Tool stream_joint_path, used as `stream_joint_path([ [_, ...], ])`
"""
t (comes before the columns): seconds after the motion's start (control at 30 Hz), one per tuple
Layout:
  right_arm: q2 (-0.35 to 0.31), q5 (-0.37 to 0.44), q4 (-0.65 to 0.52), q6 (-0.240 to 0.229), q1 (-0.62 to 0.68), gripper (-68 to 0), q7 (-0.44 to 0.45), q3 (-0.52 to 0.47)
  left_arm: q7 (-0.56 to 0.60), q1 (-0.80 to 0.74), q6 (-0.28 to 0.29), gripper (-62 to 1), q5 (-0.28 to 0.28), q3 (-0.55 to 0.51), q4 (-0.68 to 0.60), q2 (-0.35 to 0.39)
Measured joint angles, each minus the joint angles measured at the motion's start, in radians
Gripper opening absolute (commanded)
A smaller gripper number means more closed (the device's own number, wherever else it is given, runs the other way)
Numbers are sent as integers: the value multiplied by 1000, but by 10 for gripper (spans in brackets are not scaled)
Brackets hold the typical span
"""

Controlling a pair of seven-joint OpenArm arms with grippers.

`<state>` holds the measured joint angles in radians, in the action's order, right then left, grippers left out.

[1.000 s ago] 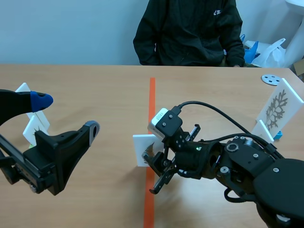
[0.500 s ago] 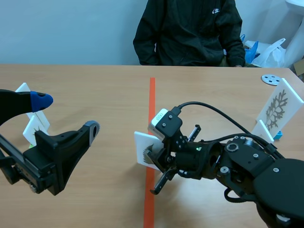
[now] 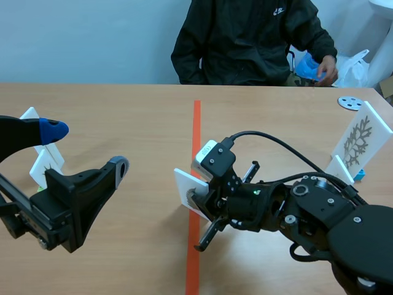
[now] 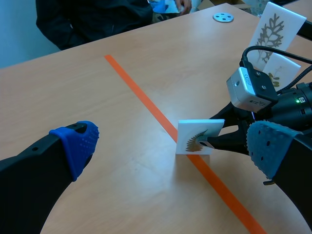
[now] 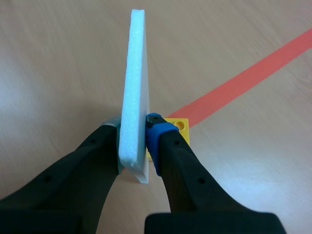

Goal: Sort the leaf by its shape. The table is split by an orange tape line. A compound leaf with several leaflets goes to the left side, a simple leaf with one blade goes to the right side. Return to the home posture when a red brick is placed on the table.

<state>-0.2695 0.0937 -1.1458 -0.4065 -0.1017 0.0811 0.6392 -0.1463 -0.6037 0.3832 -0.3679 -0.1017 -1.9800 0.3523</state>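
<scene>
Leaf card [image 4: 197,139] stands upright on its yellow base [image 5: 178,127], right on the orange tape line [image 3: 196,123] mid-worktop. Right arm [image 3: 319,215] reaches in to it; right jaws are clamped on the card's lower edge, a pad on each face. Left arm [image 3: 61,196] sits well off on the left side, left jaws wide open, holding nothing. Step: grasp made, transport pending. Print looks feathery, many leaflets, so probably compound, not certain. If so, next: lift clear, carry left of the line, set down without tipping.
</scene>
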Motion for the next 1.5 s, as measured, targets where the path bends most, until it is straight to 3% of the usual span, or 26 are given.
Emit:
stream_joint_path([
  [0.2, -29, 7, -65, -2, 15, -662, -23, -42, 0, 0, 0, 14, 0, 0, 0, 0],
  [0.4, -77, 136, -221, -2, 76, -662, -76, -188, 0, 0, 0, 14, 0, 0, 0, 0],
  [0.6, -80, 232, -330, -2, 205, -649, -102, -344, 0, 0, 0, 14, 0, 0, 0, 0],
  [0.83, -80, 315, -336, -5, 327, -649, -117, -490, 0, 0, 0, 14, 0, 0, 0, 0],
  [1.2, -80, 323, -335, -4, 407, -654, -140, -690, 0, 0, 0, 14, 0, 0, 0, 0],
  [1.5, -79, 323, -294, 21, 407, -654, -104, -709, 0, 0, 0, 14, 0, 0, 0, 0],
])
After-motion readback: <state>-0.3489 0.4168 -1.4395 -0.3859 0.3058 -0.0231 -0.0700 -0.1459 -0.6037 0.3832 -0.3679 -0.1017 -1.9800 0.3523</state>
